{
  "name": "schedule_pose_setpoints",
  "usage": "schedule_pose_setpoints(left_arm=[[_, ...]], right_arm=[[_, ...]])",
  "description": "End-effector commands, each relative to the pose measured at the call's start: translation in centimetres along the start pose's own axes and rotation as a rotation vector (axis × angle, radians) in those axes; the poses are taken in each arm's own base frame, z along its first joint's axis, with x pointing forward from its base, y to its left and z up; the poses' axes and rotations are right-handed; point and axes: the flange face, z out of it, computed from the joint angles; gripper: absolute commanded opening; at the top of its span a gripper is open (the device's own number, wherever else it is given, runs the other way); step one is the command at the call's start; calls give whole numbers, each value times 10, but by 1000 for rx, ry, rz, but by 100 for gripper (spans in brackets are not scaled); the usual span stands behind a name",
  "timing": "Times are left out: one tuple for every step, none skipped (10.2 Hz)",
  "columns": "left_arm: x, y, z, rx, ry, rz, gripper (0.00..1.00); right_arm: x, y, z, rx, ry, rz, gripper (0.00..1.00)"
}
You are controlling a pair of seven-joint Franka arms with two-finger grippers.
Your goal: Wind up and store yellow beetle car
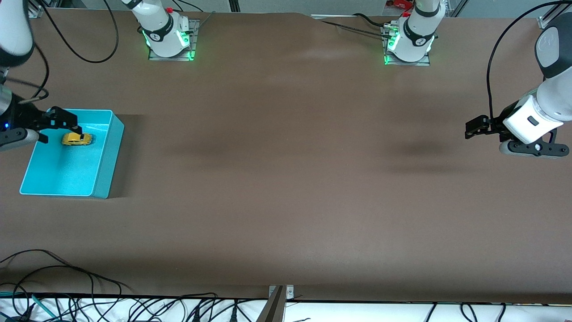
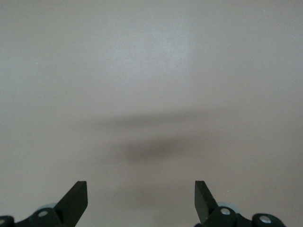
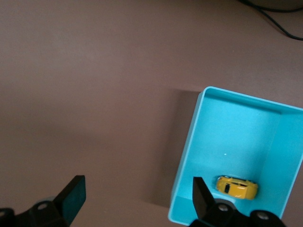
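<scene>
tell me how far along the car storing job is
Storing looks done: the tiny yellow beetle car lies inside the turquoise plastic bin. Nothing is in hand: the right pincer is open above the bin beside the car, and the left pincer waits open over bare table. Only pulling away seems left.

One yellow beetle car [image 1: 77, 139], one turquoise bin [image 1: 103, 165], two arms.

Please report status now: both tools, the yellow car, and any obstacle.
Right tool open, over the turquoise bin. Left tool open, empty, waiting over bare table at its own end. Yellow beetle car lies inside the bin, released. Nothing in the way.
</scene>
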Motion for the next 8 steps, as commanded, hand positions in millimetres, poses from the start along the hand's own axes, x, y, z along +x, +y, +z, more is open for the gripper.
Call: schedule_pose_setpoints(left_arm=[[-4,-2,-3,-10,-3,15,100],[-4,-2,-3,-10,-1,15,100],[-4,-2,-4,-10,2,15,100],[-4,-2,-3,-10,-1,15,100],[-4,-2,-3,-10,-1,15,100],[-4,-2,-4,-10,0,15,100],[-4,-2,-3,-10,-1,15,100],[-4,-2,-4,-10,0,15,100]], right_arm=[[0,-31,-13,-33,11,82,100],[6,-47,-25,-71,36,92,100],[10,-53,-43,-77,67,86,100],[10,-53,-56,-80,89,86,100],[10,-52,-58,-78,89,88,100],[10,-52,-66,-68,90,96,100],[11,-52,-70,-68,86,94,100],[13,-50,-73,-66,94,92,100]])
